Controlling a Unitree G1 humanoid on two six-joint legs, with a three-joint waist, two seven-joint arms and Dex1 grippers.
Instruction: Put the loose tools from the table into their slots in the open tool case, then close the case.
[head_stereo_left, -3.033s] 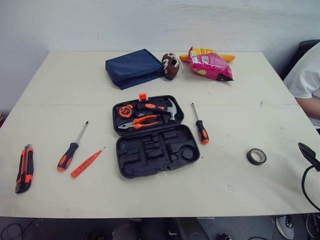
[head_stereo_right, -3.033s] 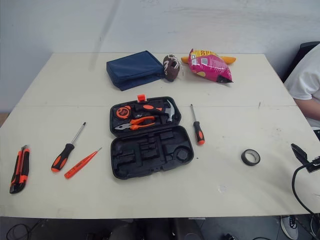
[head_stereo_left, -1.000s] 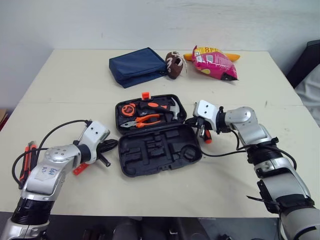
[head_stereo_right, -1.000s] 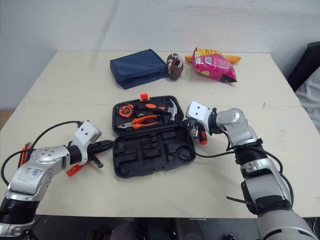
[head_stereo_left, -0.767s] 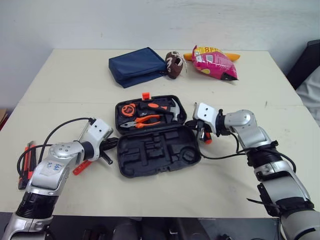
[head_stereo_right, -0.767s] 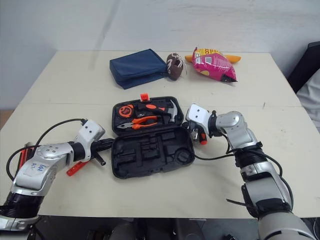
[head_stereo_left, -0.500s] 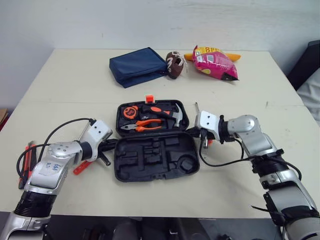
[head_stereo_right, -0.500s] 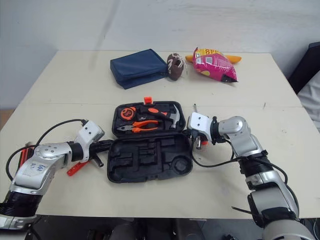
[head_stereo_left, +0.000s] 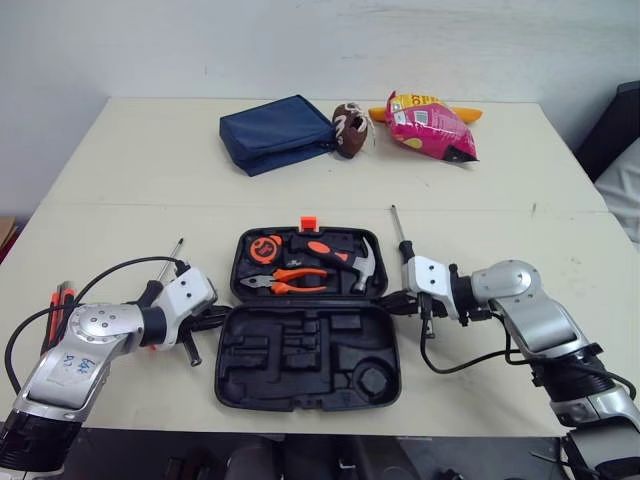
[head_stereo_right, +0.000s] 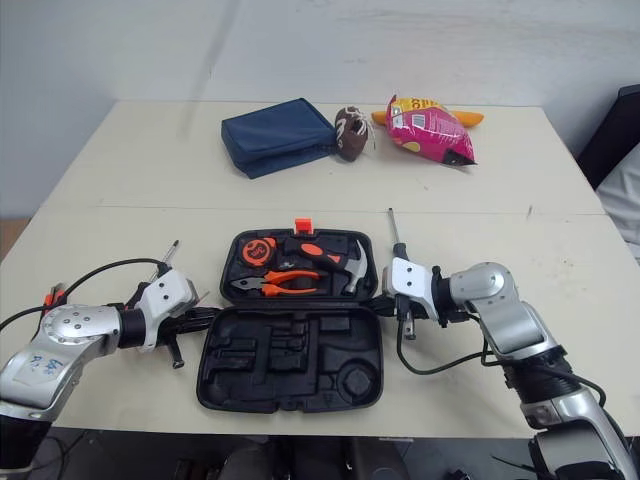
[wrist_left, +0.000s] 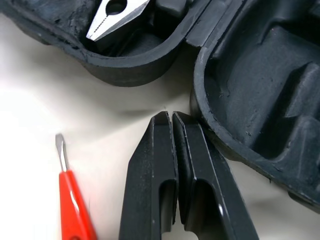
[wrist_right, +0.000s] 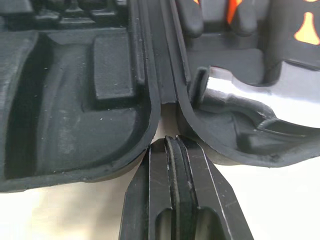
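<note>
From the head, one case (head_stereo_left: 308, 345) lies open on the table (head_stereo_left: 150, 180), its two halves flat. The far half holds three tools: one tape measure (head_stereo_left: 264, 247), one pliers (head_stereo_left: 290, 280) and one hammer (head_stereo_left: 345, 258). The near half shows its moulded slots.

The left gripper (head_stereo_left: 222, 318) points at the left end of the hinge line. The right gripper (head_stereo_left: 392, 300) points at the right end, so the case sits between the two sets of fingertips.

There are two loose screwdrivers. The left screwdriver (head_stereo_left: 172, 260) lies behind the left fingers, by that wrist. The right screwdriver (head_stereo_left: 398, 230) lies behind the right fingers, on their far side. One knife (head_stereo_left: 57, 308) lies well behind the left fingers, beside that arm. Far beyond both fingertips sit one pouch (head_stereo_left: 275, 133), one brown ball (head_stereo_left: 347, 130) and one pink bag (head_stereo_left: 430, 125).

The left wrist view adds the close detail. The two fingers (wrist_left: 150, 170) are clenched together on nothing, with their tips in the notch where the case halves meet. One red tester (wrist_left: 75, 205) lies just beside them, apart from the case. The pliers' nose lies ahead of the tips, inside the rim.

The right wrist view shows that gripper's two fingers (wrist_right: 150, 200) likewise pressed together on nothing, tips against the hinge gap. The hammer's bright head lies just ahead, to one side. The slotted half lies to the other side.
</note>
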